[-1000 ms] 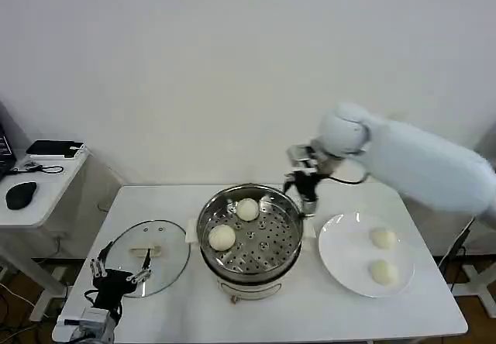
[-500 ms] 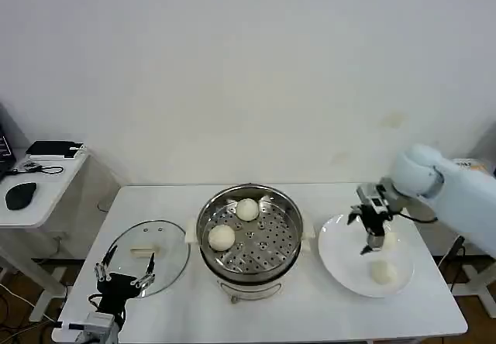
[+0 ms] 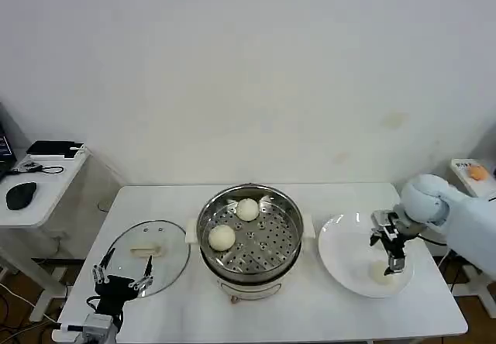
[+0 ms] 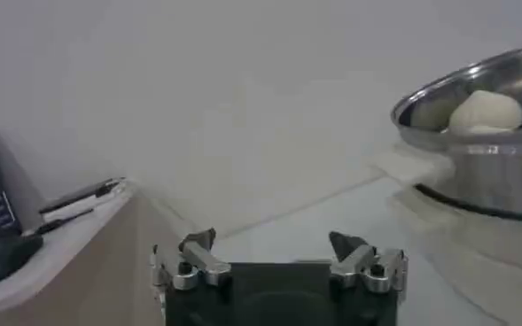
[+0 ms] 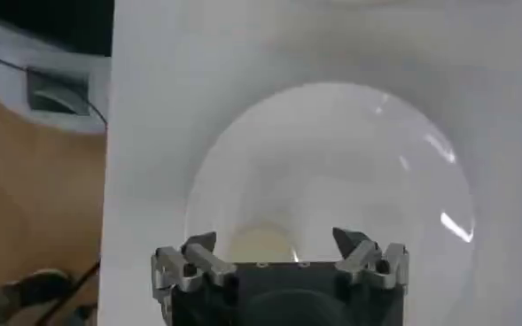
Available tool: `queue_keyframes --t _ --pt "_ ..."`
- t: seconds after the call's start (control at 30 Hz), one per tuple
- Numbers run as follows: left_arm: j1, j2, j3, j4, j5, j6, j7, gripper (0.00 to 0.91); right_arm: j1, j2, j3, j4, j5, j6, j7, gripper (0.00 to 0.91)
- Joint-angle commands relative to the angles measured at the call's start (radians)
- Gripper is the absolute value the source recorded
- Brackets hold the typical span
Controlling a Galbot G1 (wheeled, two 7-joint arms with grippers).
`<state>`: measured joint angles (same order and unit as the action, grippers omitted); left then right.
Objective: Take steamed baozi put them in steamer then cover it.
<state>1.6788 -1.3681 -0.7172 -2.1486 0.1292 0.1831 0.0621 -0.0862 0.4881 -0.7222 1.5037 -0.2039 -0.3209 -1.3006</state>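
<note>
Fingers spread wide, the right gripper (image 3: 394,259) hangs over the white plate (image 3: 341,252) on the right side of the white table (image 3: 310,313), its tips pointing down at a steamed baozi (image 3: 382,271) lying on the near part of the plate; in the right wrist view the right gripper (image 5: 278,252) shows that bun (image 5: 261,241) between and just below its parted fingers, and whether they touch it cannot be told. To the left of the plate stands the steamer (image 3: 249,239), uncovered, with two buns on its perforated tray, one at the far side (image 3: 247,209) and one nearer the robot's left (image 3: 222,237). Further left the glass cover (image 3: 147,255) lies flat on the table. The left gripper (image 3: 122,274), parked at the cover's near edge, holds its fingers apart around nothing.
</note>
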Motion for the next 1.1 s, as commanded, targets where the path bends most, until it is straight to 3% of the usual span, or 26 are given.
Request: queue_keyframes --t 0.03,1.1 --pt "-0.002 0.001 0.001 0.006 0.001 0.0 0.001 0.907 -0.045 0.0 0.025 -0.055 -0.051 0.008 0.008 0.907" --pt "-0.026 0.002 -0.004 0.057 -0.002 -0.001 0.003 0.907 -0.094 0.085 0.011 -0.157 -0.075 0.03 0.053 0.907"
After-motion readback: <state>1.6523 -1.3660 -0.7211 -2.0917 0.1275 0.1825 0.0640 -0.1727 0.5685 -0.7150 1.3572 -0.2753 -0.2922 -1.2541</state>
